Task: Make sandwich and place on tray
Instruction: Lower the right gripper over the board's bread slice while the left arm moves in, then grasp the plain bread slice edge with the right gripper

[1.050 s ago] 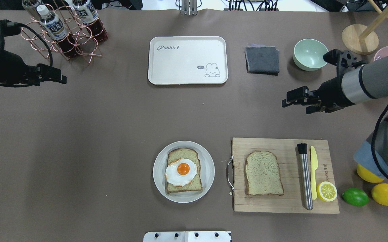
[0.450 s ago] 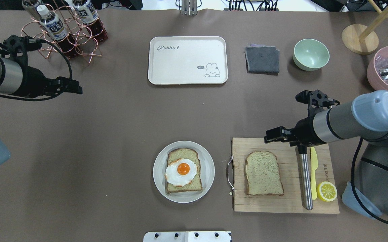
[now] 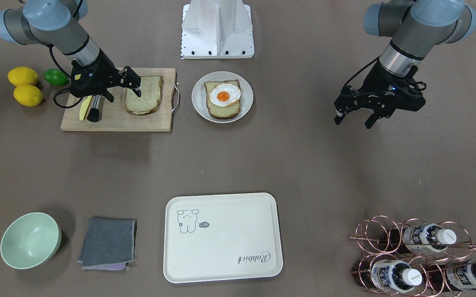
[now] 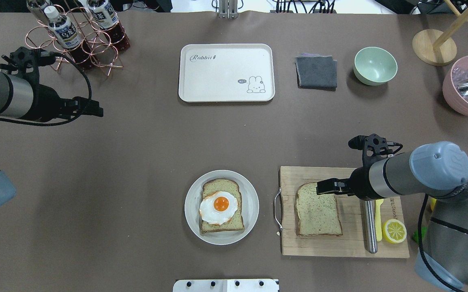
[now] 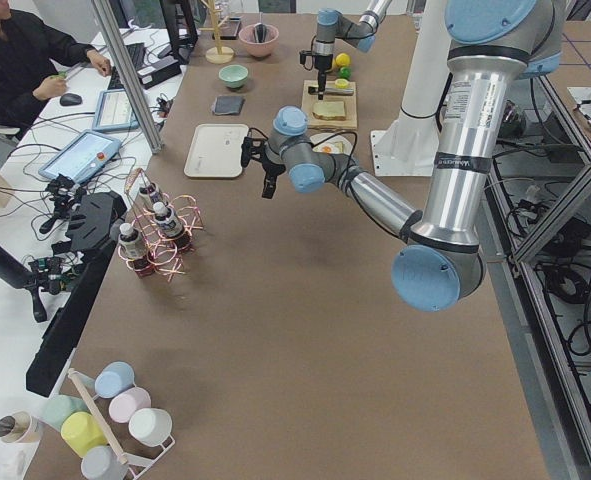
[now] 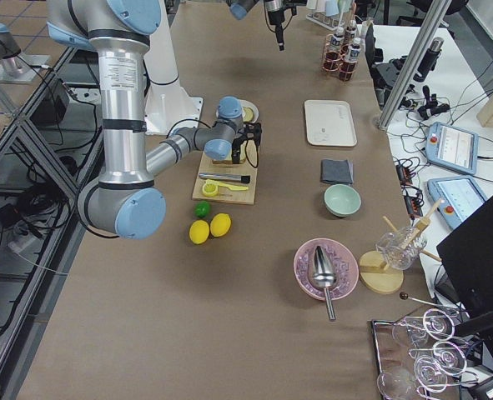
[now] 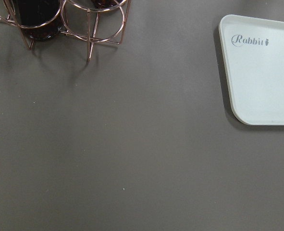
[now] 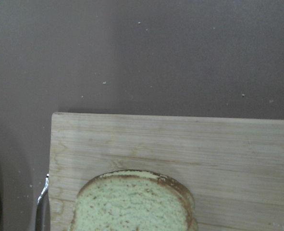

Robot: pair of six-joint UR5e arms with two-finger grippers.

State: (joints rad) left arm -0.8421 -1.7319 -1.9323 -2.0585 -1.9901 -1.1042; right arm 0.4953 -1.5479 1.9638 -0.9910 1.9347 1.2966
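Note:
One bread slice topped with a fried egg lies on the round pale plate near the table's front. The other bread slice lies flat on the wooden cutting board, also seen in the right wrist view. My right gripper hovers open at that slice's top right corner, its fingers spread over the slice's edge. My left gripper hangs open over bare table at the far left, well away from the food. The cream tray sits at the back centre with nothing on it.
On the board lie a steel rod, a yellow knife and a lemon half. A copper bottle rack stands back left. A grey cloth, a green bowl and a pink bowl sit back right.
My right arm has swung from beside the green bowl down to the cutting board, over the loose slice. My left gripper has drifted a little to the right.

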